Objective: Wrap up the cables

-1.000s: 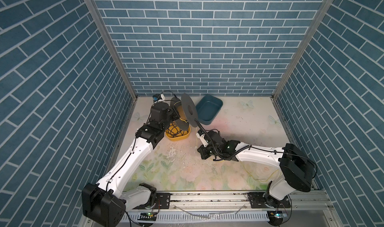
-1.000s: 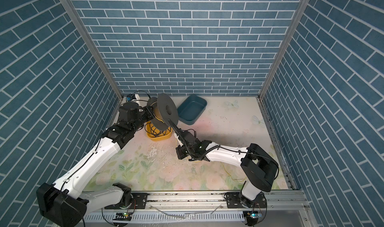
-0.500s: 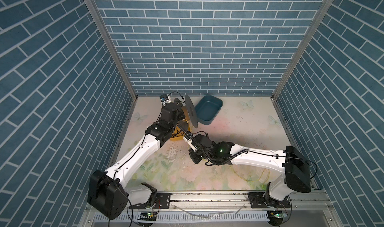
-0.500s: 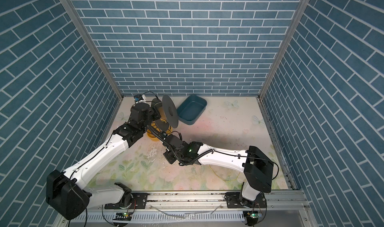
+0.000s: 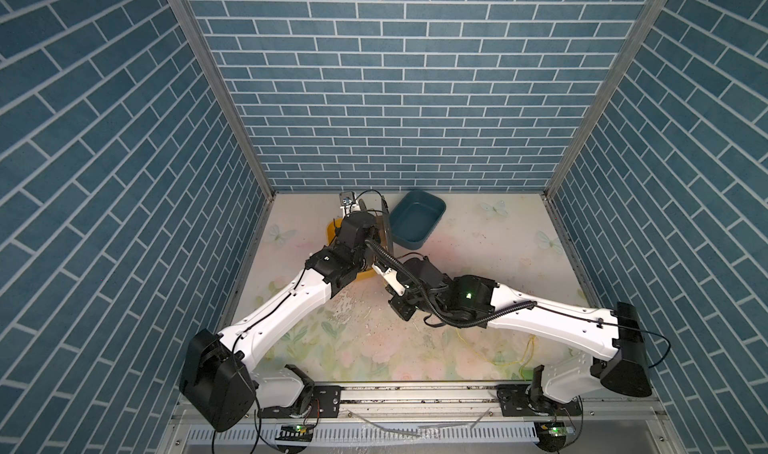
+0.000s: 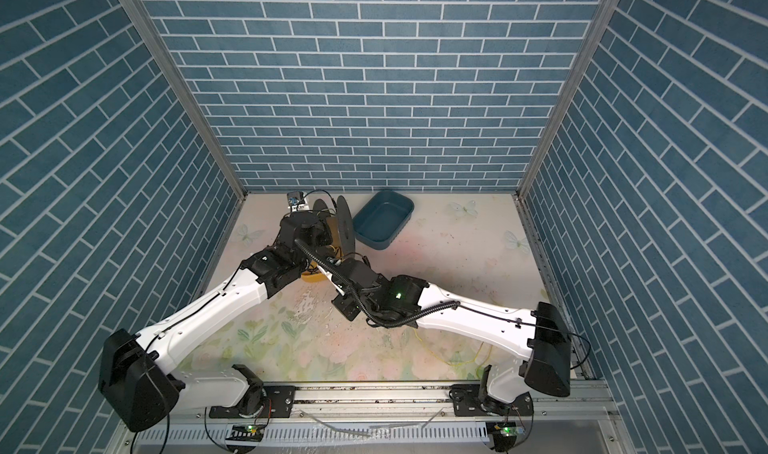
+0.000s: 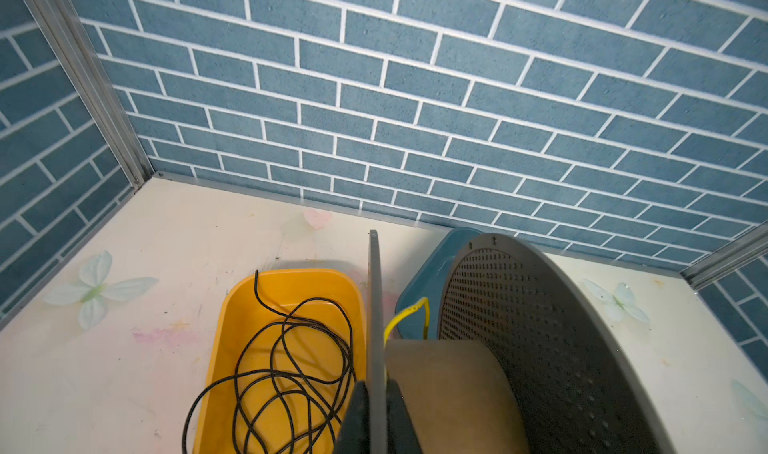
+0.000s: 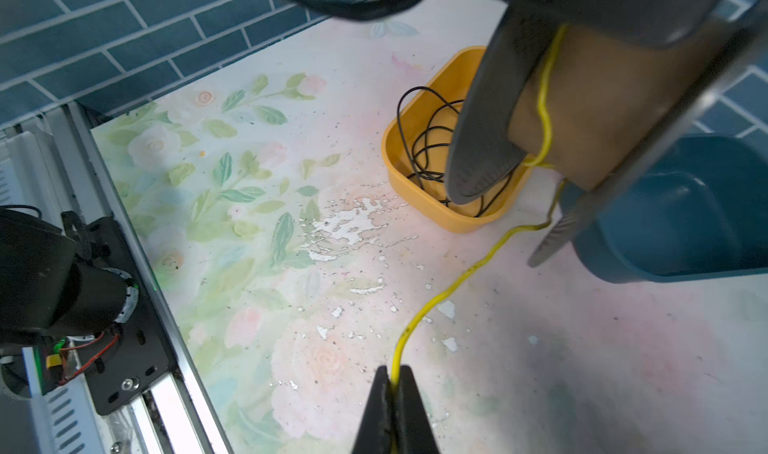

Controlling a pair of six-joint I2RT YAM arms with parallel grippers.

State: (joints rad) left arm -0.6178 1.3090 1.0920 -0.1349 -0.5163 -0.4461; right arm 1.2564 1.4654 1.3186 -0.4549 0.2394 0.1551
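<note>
- Jaws of the left gripper (image 7: 377, 389) squeezed tight on the thin grey side disc (image 7: 375, 306) of the spool (image 7: 449, 381).
- Spool with both discs standing up on edge, a brown card middle, and the far disc full of little holes.
- Hard to tell whether the spool touches the table (image 8: 291, 306).
- Jaws of the right gripper (image 8: 392, 371) pinched together on the cables (image 8: 453, 283), thin and bright yellow.
- From that pinch, a wavy yellow line up off the table to the brown middle of the spool, then over it, close to one disc.
- A short yellow end poking up past the brown middle, seen in the left wrist view.
- More yellow strand lying loose on the table near the right arm's base, in both top views.
- Yellow tray (image 7: 249, 306) just beside the spool, with a tangle of black wires (image 7: 286, 389) inside.
- Blue tray (image 8: 685, 223) on the other side of the spool, near the back wall.
- Both arms reaching in, close together at the back left of the table.
</note>
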